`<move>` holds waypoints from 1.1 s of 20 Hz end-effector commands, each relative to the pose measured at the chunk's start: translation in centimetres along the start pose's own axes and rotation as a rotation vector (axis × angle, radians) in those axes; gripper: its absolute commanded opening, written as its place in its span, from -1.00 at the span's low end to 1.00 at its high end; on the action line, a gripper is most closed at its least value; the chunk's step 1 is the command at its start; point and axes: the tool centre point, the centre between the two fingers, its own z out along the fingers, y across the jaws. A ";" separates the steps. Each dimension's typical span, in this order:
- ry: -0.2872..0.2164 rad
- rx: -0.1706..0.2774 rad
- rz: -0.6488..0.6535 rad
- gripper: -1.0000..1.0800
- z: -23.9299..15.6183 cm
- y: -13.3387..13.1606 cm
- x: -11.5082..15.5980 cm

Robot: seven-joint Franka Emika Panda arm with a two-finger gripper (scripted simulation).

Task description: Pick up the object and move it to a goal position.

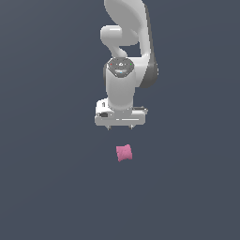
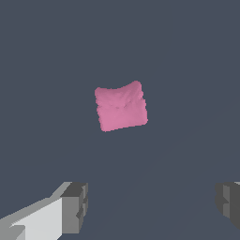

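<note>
Pincer (image 1: 120, 127) is spread wide, nothing between the fingers. In the wrist view the two dark fingertips (image 2: 75, 206) sit far apart with bare surface between them; the gap is much wider than the pink block.

Pink block (image 1: 124, 153) lies flat on the dark grey table (image 1: 47, 187), free of the pincer, no contact. In the exterior view it sits just past the fingertips, toward the near edge of the frame, and a touch toward the exterior view's right of the pincer's midline.

Block shape: cushion-like, roughly square outline, sides pinched inward, corners bulging. Wrist view shows it (image 2: 121, 106) slightly rotated against the line joining the fingertips, so its edges aren't square to the fingers. Nearly equal in both directions; it reads marginally wider along the finger-to-finger direction, but a true long axis is hard to call. Top face is wrinkled, with a faint crease across the middle.

White arm (image 1: 124, 56) hangs above, wrist pointing straight down at the table. Pincer height over the table: cannot tell exactly; fingertips look clear of the surface.
</note>
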 end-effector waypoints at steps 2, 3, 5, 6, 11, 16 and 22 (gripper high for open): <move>0.000 0.000 0.000 0.92 0.0 0.0 0.0; -0.002 0.000 -0.001 0.92 0.0 0.0 0.0; -0.006 0.000 -0.005 0.92 0.2 0.2 -0.2; -0.010 0.000 -0.008 0.92 0.3 0.3 -0.2; -0.022 -0.001 -0.016 0.92 0.6 0.6 -0.6; -0.019 -0.001 -0.021 0.92 0.7 0.5 -0.3; -0.012 -0.002 -0.052 0.92 1.8 0.1 1.1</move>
